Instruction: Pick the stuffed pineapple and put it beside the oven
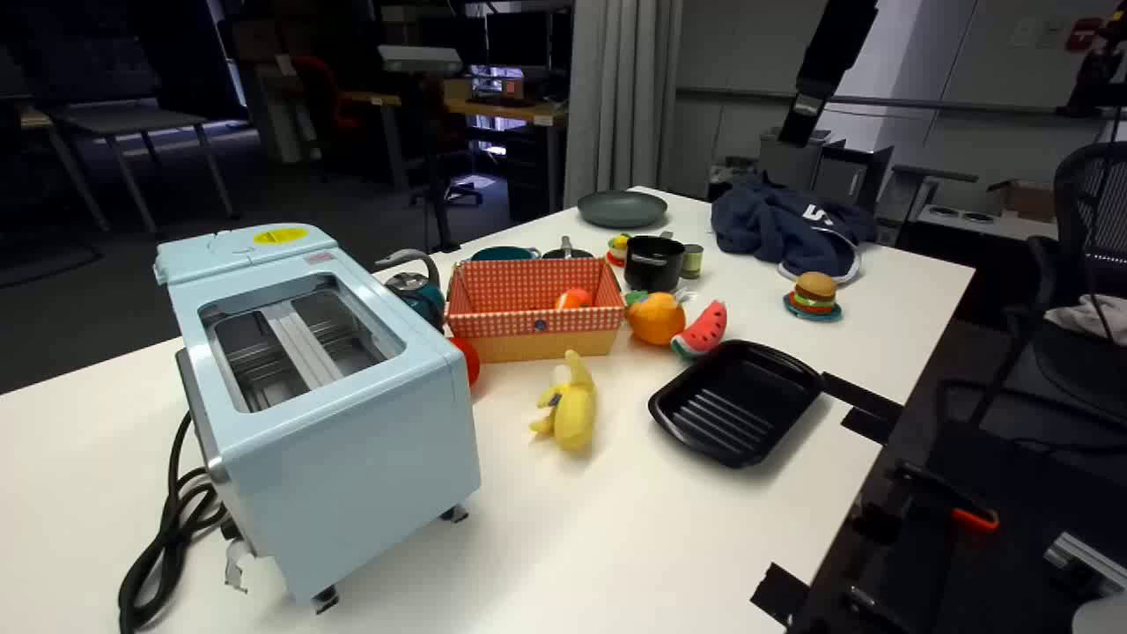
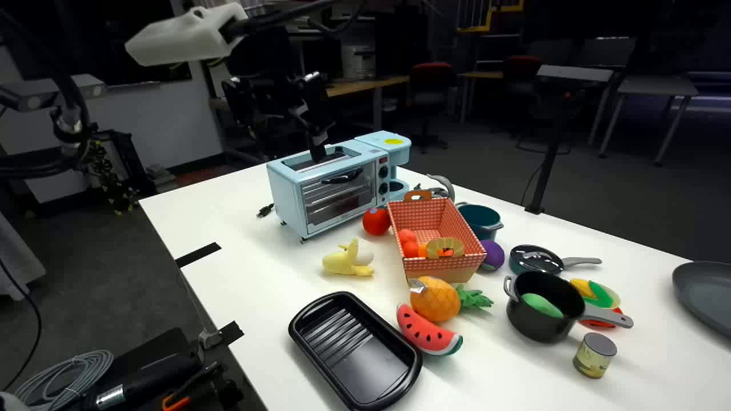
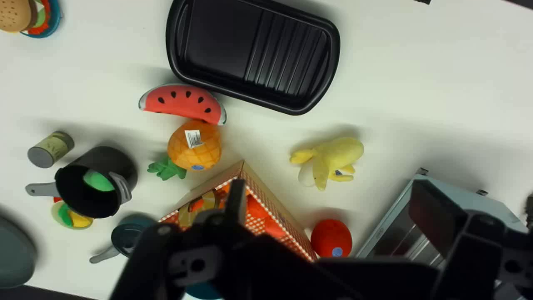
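Note:
The stuffed pineapple, an orange soft toy with green leaves, lies on the white table in both exterior views (image 1: pixel 658 319) (image 2: pixel 440 299). In the wrist view it lies left of centre (image 3: pixel 195 146), between a watermelon toy and a basket corner. The oven, a boxy pale blue appliance, stands on the table in both exterior views (image 1: pixel 361 475) (image 2: pixel 288 197). In the wrist view the oven (image 3: pixel 389 227) is at lower right, partly hidden by a finger. My gripper (image 3: pixel 335 204) is open and empty, high above the table. The pineapple is outside the jaws, up and left of them.
A red-checked basket (image 2: pixel 440 277) holds toy food. The watermelon slice (image 2: pixel 425 331) lies against the pineapple. Nearby are a black tray (image 2: pixel 371 365), a yellow banana toy (image 2: pixel 340 262), a red tomato toy (image 2: pixel 377 221), a black pot (image 2: pixel 537 322) and a can (image 2: pixel 594 355).

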Robot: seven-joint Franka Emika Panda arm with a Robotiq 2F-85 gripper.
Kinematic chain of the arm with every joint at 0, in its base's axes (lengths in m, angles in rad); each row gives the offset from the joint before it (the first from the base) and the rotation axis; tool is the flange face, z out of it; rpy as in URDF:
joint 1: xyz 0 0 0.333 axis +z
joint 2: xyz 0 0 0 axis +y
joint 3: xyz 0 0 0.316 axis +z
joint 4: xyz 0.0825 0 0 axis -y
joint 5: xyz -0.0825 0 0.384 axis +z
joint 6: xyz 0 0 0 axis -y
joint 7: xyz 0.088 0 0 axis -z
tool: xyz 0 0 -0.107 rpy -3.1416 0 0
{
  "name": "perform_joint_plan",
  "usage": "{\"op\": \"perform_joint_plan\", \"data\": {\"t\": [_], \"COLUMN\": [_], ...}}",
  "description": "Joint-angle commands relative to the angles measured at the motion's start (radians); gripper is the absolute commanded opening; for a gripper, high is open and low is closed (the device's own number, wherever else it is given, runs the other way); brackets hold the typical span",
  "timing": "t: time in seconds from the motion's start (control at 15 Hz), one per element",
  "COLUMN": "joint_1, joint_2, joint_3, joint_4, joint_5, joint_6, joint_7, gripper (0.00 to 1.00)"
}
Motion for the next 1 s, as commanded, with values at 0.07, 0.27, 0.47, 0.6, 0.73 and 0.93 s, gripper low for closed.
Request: {"op": "perform_joint_plan", "data": {"t": [0.07,0.27,0.47,0.6,0.73,0.93], "joint_1": [0.003,0.003,0.003,0.003,0.003,-0.004], "joint_2": [0.002,0.002,0.002,0.002,0.002,0.004], "joint_3": [-0.002,-0.002,-0.002,-0.002,-0.002,0.006], "joint_4": [0.002,0.002,0.002,0.002,0.002,0.003], "joint_5": [-0.002,-0.002,-0.002,-0.002,-0.002,0.003], "joint_6": [-0.002,-0.002,-0.002,-0.002,-0.002,-0.01], "joint_7": [0.002,0.002,0.002,0.002,0.002,0.03], "gripper": [1.0,1.0,1.0,1.0,1.0,1.0]}}
